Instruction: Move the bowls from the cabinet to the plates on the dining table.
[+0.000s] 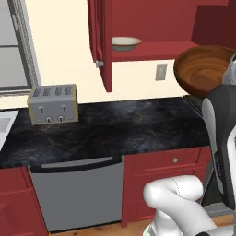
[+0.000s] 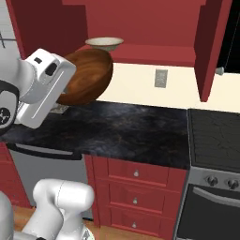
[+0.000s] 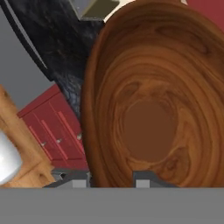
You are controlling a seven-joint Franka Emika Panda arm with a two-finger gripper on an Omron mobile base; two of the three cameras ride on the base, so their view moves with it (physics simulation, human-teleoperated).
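Observation:
My gripper (image 3: 110, 180) is shut on the rim of the deep dark brown wooden bowl (image 3: 151, 96), one finger inside and one outside. That bowl (image 1: 203, 69) hangs tilted in the air above the counter, in front of the open cabinet (image 1: 152, 23). In the right base view the bowl (image 2: 86, 75) sits against my white hand. The cream-white bowl (image 1: 125, 43) with a tan rim rests on the cabinet shelf (image 2: 140, 54), also visible as the cream bowl (image 2: 104, 43). The plates and the dining table are out of view.
A silver toaster (image 1: 52, 103) stands on the black counter (image 1: 120, 124) to the left. The cabinet doors (image 1: 102, 41) (image 2: 211, 47) hang open. A dishwasher (image 1: 78, 193) and red drawers (image 2: 136, 187) lie below, and a stove (image 2: 215, 136) is at the right.

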